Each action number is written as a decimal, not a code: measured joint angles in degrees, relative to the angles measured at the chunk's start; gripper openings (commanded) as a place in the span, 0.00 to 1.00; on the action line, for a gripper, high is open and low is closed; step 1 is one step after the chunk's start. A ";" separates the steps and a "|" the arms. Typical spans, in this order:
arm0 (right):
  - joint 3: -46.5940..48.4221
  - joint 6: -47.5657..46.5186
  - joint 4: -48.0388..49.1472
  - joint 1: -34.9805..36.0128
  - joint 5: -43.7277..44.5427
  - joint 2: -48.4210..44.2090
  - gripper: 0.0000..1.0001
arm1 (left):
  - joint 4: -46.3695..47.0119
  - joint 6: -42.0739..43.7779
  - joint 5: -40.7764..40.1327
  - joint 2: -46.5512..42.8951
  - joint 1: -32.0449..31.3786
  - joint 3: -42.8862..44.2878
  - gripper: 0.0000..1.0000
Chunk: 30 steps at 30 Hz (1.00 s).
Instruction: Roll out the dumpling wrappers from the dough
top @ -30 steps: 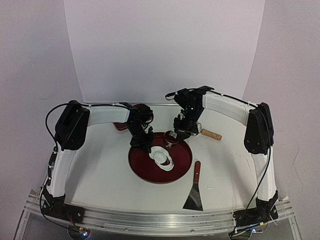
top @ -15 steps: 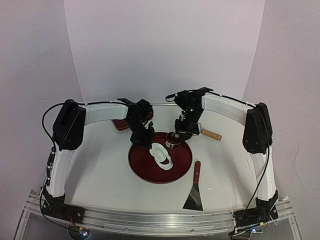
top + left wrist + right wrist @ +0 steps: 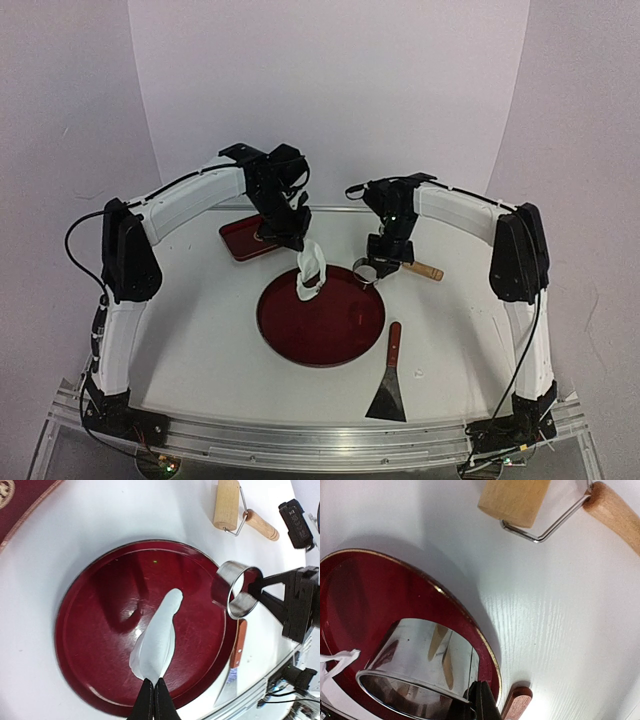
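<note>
Whereas a second ago the dough (image 3: 311,272) lay crumpled on the round red tray (image 3: 340,335) with the left jaws down at it, it now hangs clear of the tray. It is a long limp white strip, pinched at its top end by the left jaws, which are closed tight on it above the tray's far rim. The left arm has risen and drawn back toward the rectangular red tray (image 3: 240,242) behind.

The right jaws have lifted too. They are clamped on the wall of the metal ring cutter (image 3: 368,272), which hangs tilted over the round tray's far right edge, near the rolling pin (image 3: 420,267) lying on the tabletop (image 3: 200,340).

Under the strip the round tray looks bare, with no cut disc that I can make out. This appears to be the dough being lifted and repositioned. The strip is soft and may stretch or tear under its own weight.
</note>
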 measured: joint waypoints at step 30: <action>-5.64 -0.12 0.78 -0.66 -4.54 -2.82 0.00 | -2.41 3.84 -2.27 8.50 -6.84 -4.15 0.00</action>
